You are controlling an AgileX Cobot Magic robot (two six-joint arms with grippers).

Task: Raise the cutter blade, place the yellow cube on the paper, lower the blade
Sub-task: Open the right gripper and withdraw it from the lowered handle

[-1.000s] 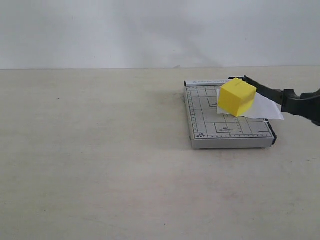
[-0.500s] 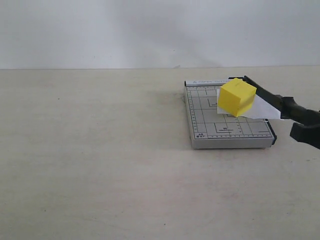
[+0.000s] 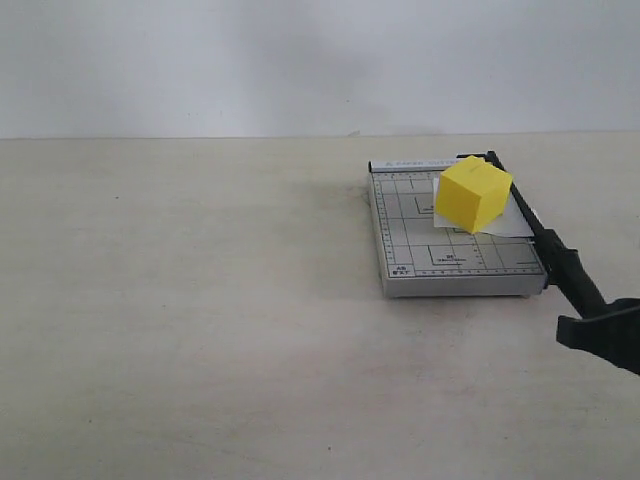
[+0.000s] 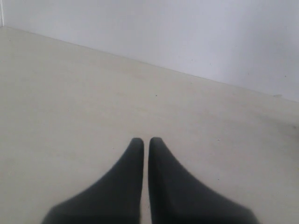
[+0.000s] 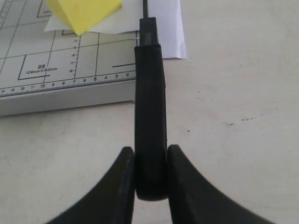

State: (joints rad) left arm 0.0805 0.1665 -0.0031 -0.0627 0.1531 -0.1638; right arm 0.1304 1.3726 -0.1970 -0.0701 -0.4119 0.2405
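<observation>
The grey gridded cutter board (image 3: pixel 430 245) lies right of centre on the table. The yellow cube (image 3: pixel 473 195) sits on the paper (image 3: pixel 517 224) at the board's far right corner. The cutter blade (image 3: pixel 540 240) lies low along the board's right edge, and its thick black handle (image 3: pixel 577 278) sticks out past the front. My right gripper (image 3: pixel 598 330) is shut on that handle (image 5: pixel 150 116), one finger on each side, near the handle's end. In the right wrist view the cube (image 5: pixel 84 14) and paper (image 5: pixel 163 28) lie beyond the handle. My left gripper (image 4: pixel 145 140) is shut and empty over bare table.
The pale tabletop (image 3: pixel 200 320) stretches left and in front of the board. A white wall (image 3: pixel 300 60) stands behind the table's far edge. The left arm is out of the exterior view.
The blade has swung down from a raised slant to lie along the board's right edge. My right gripper went down and toward the front with the handle. The cube stayed put.
</observation>
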